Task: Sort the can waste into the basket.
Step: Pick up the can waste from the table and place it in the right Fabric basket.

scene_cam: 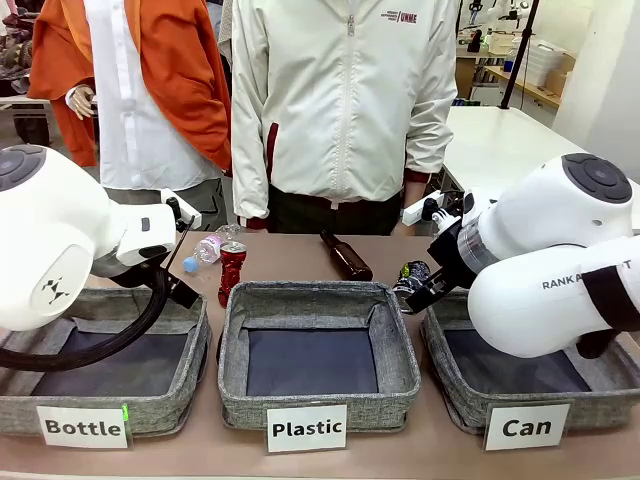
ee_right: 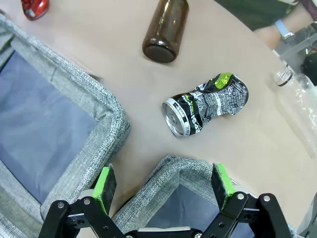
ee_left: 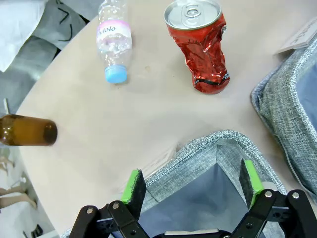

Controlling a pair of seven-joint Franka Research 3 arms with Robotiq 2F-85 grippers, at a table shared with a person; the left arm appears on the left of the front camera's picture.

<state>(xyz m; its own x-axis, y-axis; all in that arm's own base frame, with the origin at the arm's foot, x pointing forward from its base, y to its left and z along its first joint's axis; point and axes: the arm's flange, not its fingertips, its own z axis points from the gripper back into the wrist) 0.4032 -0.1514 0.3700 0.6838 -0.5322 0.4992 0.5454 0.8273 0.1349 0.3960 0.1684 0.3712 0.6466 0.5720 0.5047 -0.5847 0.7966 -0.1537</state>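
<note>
Bare table [ee_right: 133,94] surrounds dark can [ee_right: 205,105]; basket [ee_right: 171,166] rim near.

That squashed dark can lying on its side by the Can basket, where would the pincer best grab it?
Probably at the crumpled waist of the dark can, coming straight down from above. It lies on its side on the table, and the pinched middle is its narrowest part, with bare table on both long sides for the open right pincer to close across.

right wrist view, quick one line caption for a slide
Open jaws above a basket corner, a crushed dark can lying just past the rim and a brown bottle beyond.
</note>
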